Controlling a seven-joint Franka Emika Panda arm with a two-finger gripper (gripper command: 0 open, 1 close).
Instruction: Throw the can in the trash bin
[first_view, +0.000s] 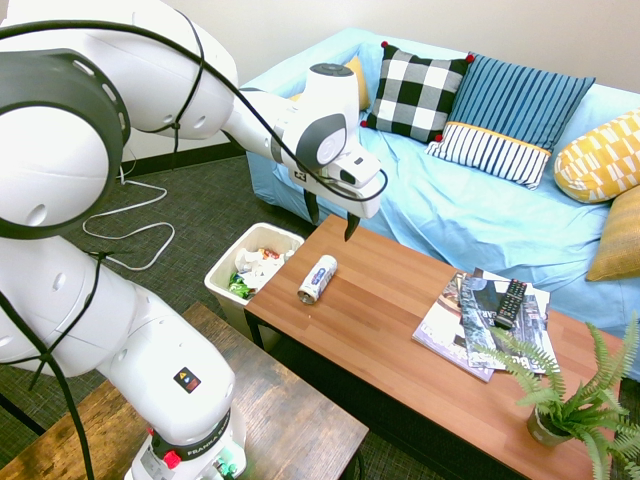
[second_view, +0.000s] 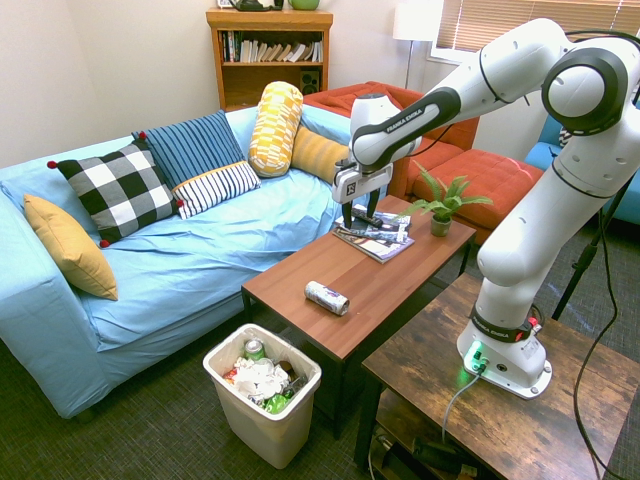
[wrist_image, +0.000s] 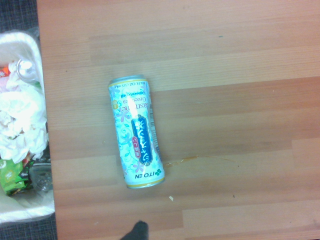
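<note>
The light-blue sofa (first_view: 470, 210) fills the back of the room, with its checked, striped and yellow cushions lined along it. In front of it stands the long wooden coffee table (first_view: 400, 330), and over the end of that table nearest the bin hangs my pincer (first_view: 330, 222), pointing straight down with its two dark fingers spread apart and nothing between them.

On the floor, just off that same end of the table, sits the trash bin (first_view: 222, 275), cream-white and already partly filled with crumpled paper, wrappers and what looks like another can. At the far end of the table lie some magazines (first_view: 470, 320) with a black remote control (first_view: 510, 302) on top, and beside them a small potted fern (first_view: 560, 395).

The can (first_view: 317, 279) is the smallest thing that matters here. It lies on its side on the bare wood, near the table's bin end, well clear of the magazines. In the wrist view it sits almost under me, white and blue with floral print, with a faint streak on the wood beside it.

As I judge it, the real work has not started: the can is untouched. I must descend, close on it, lift, carry it past the table's edge and let go over the bin.
</note>
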